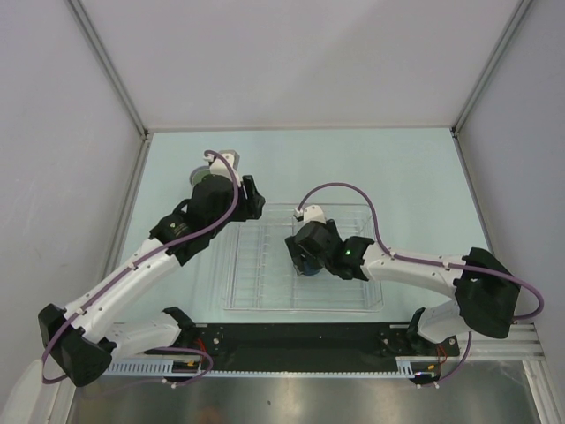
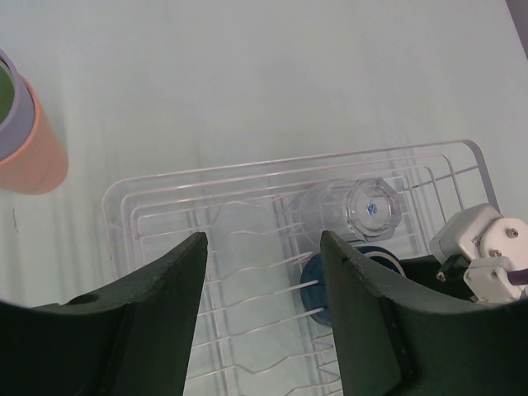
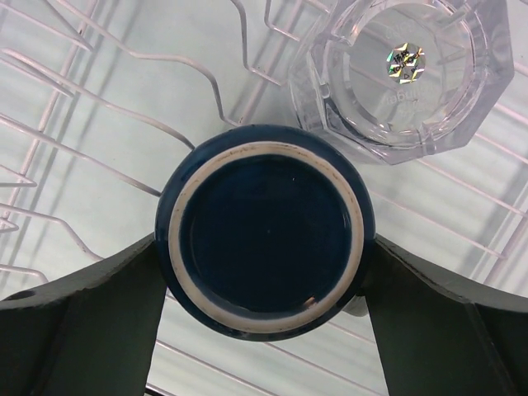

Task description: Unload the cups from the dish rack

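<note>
A dark blue mug [image 3: 268, 231] stands upside down in the clear dish rack [image 1: 265, 296], its pale foot ring facing up. My right gripper [image 3: 264, 256] is shut on it, one finger pressed against each side. A small clear cup [image 3: 404, 70] stands upside down right beside the mug, farther back in the rack. My left gripper [image 2: 264, 247] hangs open and holds nothing, over the rack's [image 2: 165, 206] far left part. Through it I see the mug [image 2: 318, 289] and the clear cup [image 2: 371, 206]. A salmon-pink cup [image 2: 29, 148] with lavender and green cups nested inside stands on the table left of the rack.
From above, my right gripper [image 1: 307, 256] is over the rack's middle and my left gripper [image 1: 253, 201] at its far left corner. White walls close in the pale green table [image 1: 397, 177] on three sides. Rack wires [image 3: 82, 124] lie around the mug.
</note>
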Action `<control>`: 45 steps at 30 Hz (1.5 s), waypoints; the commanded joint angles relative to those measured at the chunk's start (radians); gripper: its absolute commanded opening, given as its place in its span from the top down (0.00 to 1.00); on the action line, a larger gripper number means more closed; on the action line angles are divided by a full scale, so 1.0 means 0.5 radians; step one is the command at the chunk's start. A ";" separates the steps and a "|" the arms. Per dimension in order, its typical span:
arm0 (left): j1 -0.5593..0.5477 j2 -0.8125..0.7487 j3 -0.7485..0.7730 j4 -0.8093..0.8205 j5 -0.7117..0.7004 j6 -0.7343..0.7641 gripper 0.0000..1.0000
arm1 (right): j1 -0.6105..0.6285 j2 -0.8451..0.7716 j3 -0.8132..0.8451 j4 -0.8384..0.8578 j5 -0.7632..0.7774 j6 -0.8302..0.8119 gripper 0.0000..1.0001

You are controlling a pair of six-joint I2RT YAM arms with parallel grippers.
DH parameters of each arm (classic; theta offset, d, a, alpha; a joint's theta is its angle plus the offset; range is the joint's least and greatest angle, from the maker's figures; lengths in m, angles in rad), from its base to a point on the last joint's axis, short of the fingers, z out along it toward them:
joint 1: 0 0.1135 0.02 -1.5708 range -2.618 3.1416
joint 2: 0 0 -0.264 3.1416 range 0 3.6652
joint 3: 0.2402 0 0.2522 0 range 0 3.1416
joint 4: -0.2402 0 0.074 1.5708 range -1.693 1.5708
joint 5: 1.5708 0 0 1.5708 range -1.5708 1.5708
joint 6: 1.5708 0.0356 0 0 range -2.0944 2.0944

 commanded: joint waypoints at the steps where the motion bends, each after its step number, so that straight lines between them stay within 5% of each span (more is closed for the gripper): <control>1: -0.040 0.008 -0.033 0.090 -0.013 -0.054 0.37 | -0.038 0.169 -0.105 0.011 -0.223 0.060 0.46; 2: -0.041 0.008 -0.039 0.090 -0.016 -0.058 0.38 | -0.038 0.169 -0.108 0.011 -0.223 0.063 0.71; 4: -0.047 0.005 -0.042 0.090 -0.022 -0.058 0.38 | -0.038 0.151 -0.105 0.001 -0.202 0.078 0.99; 24: -0.099 0.039 -0.042 0.203 -0.001 -0.122 0.39 | -0.050 -0.714 0.380 -0.487 0.108 0.127 1.00; 33: -0.102 -0.206 -0.407 0.837 0.404 -0.303 0.40 | -0.704 -1.306 -0.059 0.362 -0.839 0.369 1.00; 45: -0.099 -0.305 -0.865 2.020 0.855 -0.610 0.38 | -1.284 -1.261 -0.525 1.789 -1.733 1.189 1.00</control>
